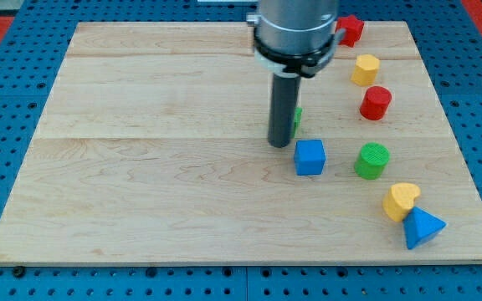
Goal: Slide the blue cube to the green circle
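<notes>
The blue cube sits on the counter, just to the view's left of the green circle, a small gap between them. My tip, the end effector, is a plain rod that opens on nothing and holds nothing; it stands just up and left of the cube, close to its corner, whether touching I cannot tell. A push from that corner could spin the cube or send it down-right, past the circle toward the yellow heart below.
</notes>
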